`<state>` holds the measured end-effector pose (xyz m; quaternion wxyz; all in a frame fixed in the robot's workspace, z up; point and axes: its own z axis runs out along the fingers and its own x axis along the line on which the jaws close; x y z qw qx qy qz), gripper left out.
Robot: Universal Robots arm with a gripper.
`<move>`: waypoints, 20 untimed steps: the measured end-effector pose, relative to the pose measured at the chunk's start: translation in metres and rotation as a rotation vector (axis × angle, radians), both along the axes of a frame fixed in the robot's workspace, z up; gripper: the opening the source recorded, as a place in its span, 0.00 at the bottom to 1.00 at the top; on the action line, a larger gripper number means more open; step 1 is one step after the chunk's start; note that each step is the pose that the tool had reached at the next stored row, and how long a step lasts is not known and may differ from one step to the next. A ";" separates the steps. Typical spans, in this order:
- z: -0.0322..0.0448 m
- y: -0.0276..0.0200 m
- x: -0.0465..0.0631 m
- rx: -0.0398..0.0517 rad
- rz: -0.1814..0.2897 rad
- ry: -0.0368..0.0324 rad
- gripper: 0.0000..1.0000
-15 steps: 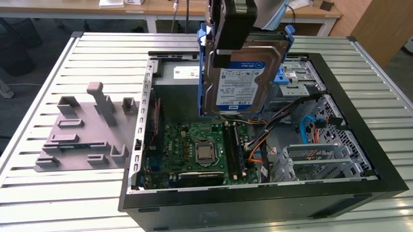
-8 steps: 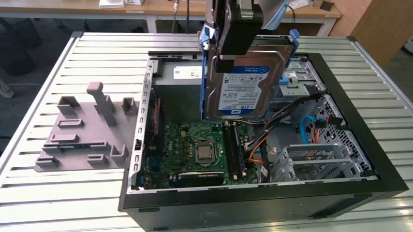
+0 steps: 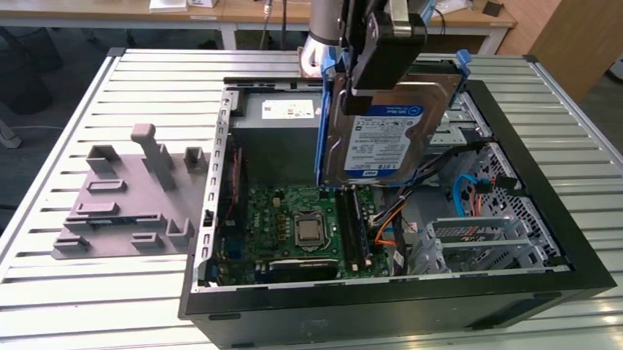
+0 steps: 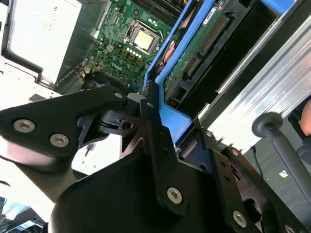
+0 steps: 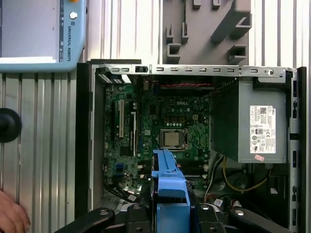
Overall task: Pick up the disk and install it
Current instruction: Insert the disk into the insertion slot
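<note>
The gripper (image 3: 376,82) is clamped on the disk (image 3: 381,142) at its blue carrier edge; the disk hangs upright, label showing, over the open computer case (image 3: 370,306). The motherboard (image 5: 170,127) lies beneath it.

A blue-and-white printed label (image 3: 378,142), with a logo and lines of fine print, covers the face of the disk (image 3: 428,102) in the upper middle of the exterior view. In the first wrist view, the grey power supply box (image 5: 228,121) bears a white sticker (image 5: 262,130) with barcodes and small symbols. A line of lettering runs along the edge of the light-blue pendant (image 5: 73,34), and a white logo stands on the green motherboard (image 5: 170,111).
</note>
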<state>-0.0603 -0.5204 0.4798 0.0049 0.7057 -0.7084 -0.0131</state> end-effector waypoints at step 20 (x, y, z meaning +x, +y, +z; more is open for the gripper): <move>-0.0008 -0.0092 0.012 -0.0021 -0.003 0.0000 0.36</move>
